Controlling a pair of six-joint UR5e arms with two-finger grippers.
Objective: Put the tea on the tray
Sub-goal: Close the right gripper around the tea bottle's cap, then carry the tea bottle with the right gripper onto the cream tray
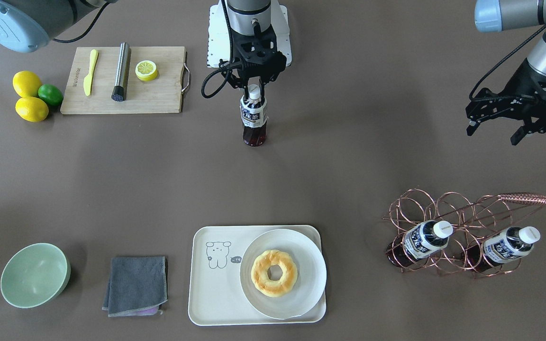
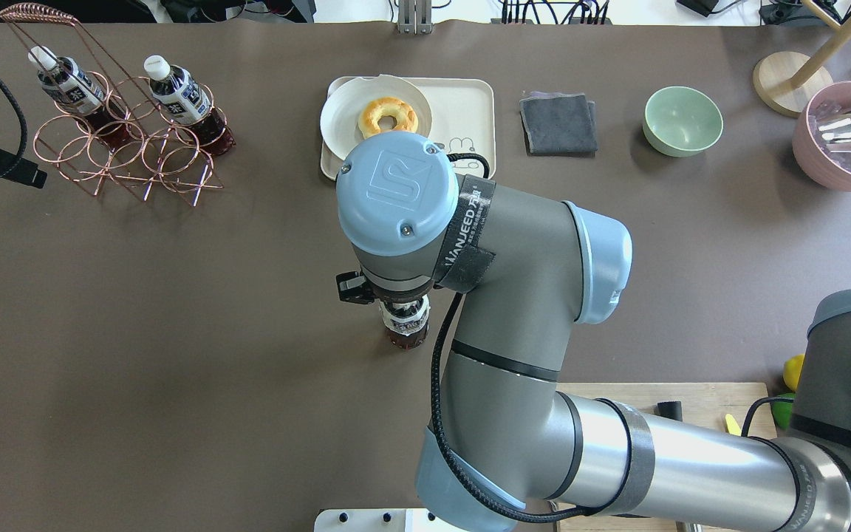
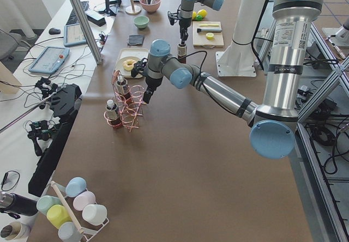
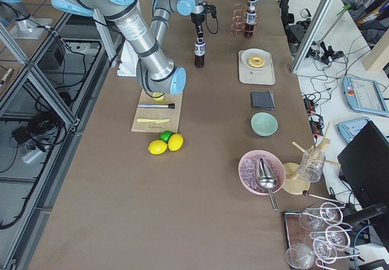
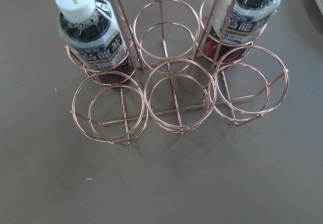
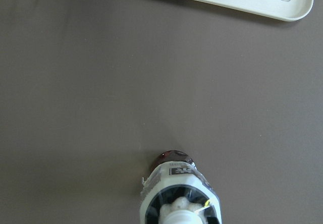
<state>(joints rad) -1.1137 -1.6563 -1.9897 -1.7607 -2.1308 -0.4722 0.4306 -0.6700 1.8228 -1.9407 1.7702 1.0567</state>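
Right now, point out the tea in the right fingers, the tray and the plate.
tea [image 1: 254,115]: front-facing view, on its label.
tray [image 1: 216,296]: front-facing view, on its bare left floor.
plate [image 1: 314,282]: front-facing view, on its bare right rim.

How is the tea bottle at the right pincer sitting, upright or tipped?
Upright: the tea has its white cap on top, dark base straight below, with the right pincer closed round its neck.

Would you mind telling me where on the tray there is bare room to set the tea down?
The tray is bare only at its bear-drawing end, bordered by the plate and the rim facing the grey cloth. The tea would probably fit there upright. The other end is crowded: the plate with the donut covers it to the rim.
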